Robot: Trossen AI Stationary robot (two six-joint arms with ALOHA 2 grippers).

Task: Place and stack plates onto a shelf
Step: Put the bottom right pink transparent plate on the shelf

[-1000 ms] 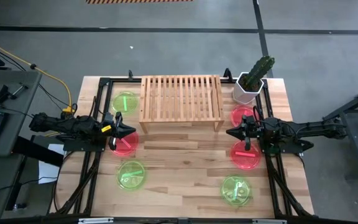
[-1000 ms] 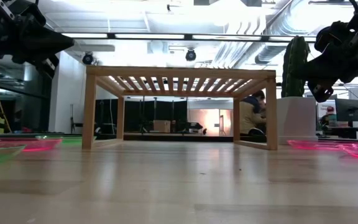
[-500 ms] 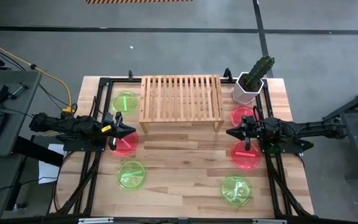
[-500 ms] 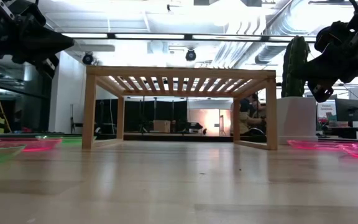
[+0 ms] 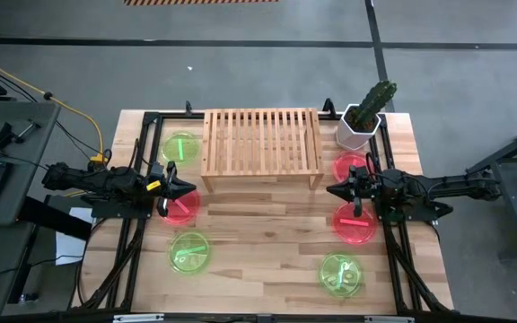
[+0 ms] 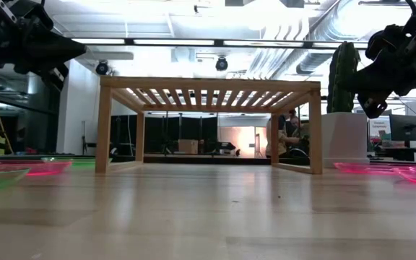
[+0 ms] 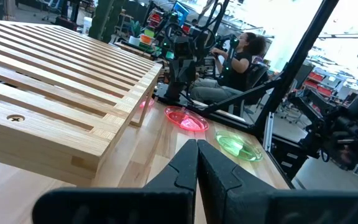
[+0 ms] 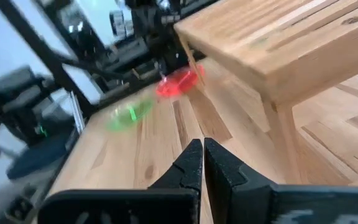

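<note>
Nothing of mine has shifted since a second ago: both arms hang just where they were, and only a person far behind the table has changed pose in the low view.

My left gripper hovers at nine o'clock of the shelf, fingers pressed tip to tip and holding nothing. My right gripper hovers at three o'clock, likewise closed and empty. All six plates lie flat on the tabletop and the slatted top is bare. A pink plate sits just below my left gripper, with a green plate at its eleven o'clock and another green plate toward six. On my right side, two pink plates lie under and beside the wrist, and a third green plate lies at six o'clock.

I judge the risks lie in the pickup. Thin, slick rims flat on wood give my fingers little purchase; a shallow bite could skid a plate away or flip it. The potted cactus stands near my right arm's path to the shelf, and a wide swing could topple it.
</note>
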